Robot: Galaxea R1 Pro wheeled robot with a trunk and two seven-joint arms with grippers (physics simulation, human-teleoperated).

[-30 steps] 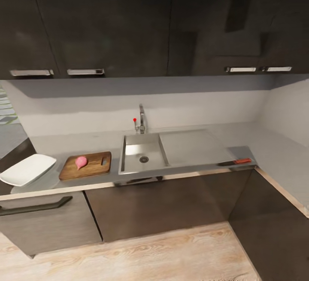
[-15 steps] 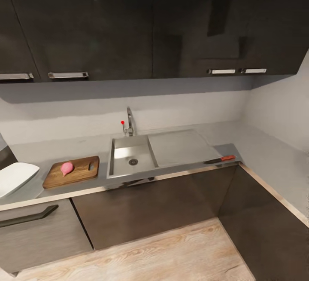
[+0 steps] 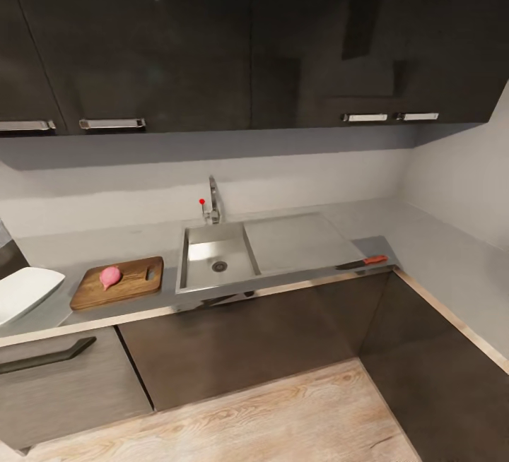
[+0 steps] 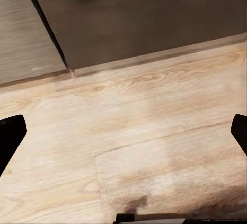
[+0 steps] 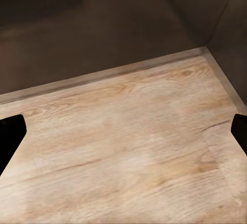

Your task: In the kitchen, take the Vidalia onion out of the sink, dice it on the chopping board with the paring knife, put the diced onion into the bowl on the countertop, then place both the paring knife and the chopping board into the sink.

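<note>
Scanning left to right: bowl [image 3: 25, 291], then onion [image 3: 109, 276] already on the chopping board [image 3: 119, 282], sink [image 3: 218, 256], and paring knife [image 3: 363, 262] far right on the tabletop [image 3: 106, 246]. The knife looks light and stiff; grip its red handle. Both claws [image 4: 123, 136] [image 5: 123, 136] hang wide, holding nothing. Nothing differs from half a second ago.

The whole head view swings rightward from a second ago, so the sink [image 3: 218, 257], chopping board [image 3: 119, 282] and knife [image 3: 364, 262] sit further left, then settles.
</note>
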